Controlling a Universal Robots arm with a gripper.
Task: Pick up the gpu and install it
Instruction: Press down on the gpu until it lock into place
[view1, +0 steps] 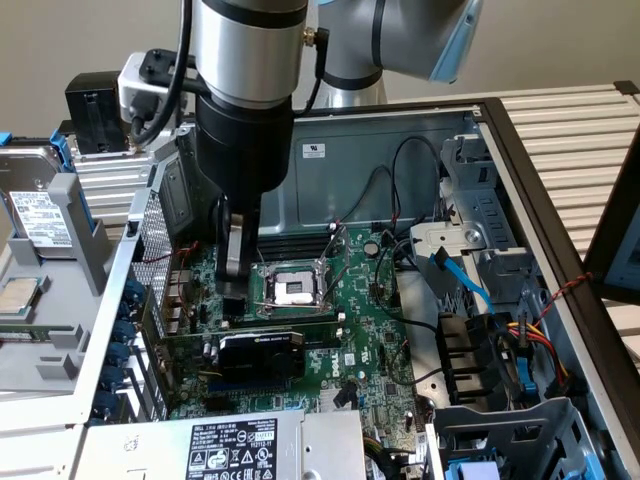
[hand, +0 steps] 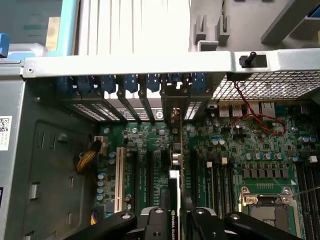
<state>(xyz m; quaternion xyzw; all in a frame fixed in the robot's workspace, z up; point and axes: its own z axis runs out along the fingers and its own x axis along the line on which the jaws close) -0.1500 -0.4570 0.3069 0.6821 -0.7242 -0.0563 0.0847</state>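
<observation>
Open PC case with its green motherboard (view1: 370, 330) frames the work. Standing on edge among the expansion slots, the gpu (view1: 262, 352) runs its long axis along the slot toward the rear brackets (hand: 150, 87), directly beneath the end effector (hand: 173, 217), whose fingers are above its top edge.

Looks like a computer-assembly robotics lab: opened desktop PC case (view1: 520, 160) with bare green motherboard (view1: 375, 340), empty CPU socket (view1: 292, 288) and loose cables, spare hard drive (view1: 38, 210) alongside, industrial robot arm (view1: 250, 60) reaching in.
</observation>
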